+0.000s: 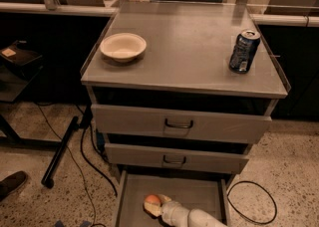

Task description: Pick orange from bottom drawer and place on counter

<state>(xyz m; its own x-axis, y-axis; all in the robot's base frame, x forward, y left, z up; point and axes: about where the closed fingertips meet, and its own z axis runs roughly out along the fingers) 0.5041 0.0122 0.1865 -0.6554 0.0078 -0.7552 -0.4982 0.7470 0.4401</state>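
Note:
The orange (pixel 151 201) is held in my gripper just above the floor of the open bottom drawer (pixel 199 191), near its left front. My gripper (pixel 155 206) reaches in from the bottom edge on a white arm (pixel 192 217) and sits right at the orange, its pale fingers against the fruit's right and lower side. The counter (pixel 184 47) is the grey metal cabinet top above the drawers.
A cream bowl (pixel 123 47) stands at the counter's left and a dark blue can (pixel 243 51) at its right. The two upper drawers (pixel 179 124) are closed. Cables (pixel 89 156) and a black bar (pixel 60 151) lie on the speckled floor at left; a cable loop (pixel 251 203) lies at right.

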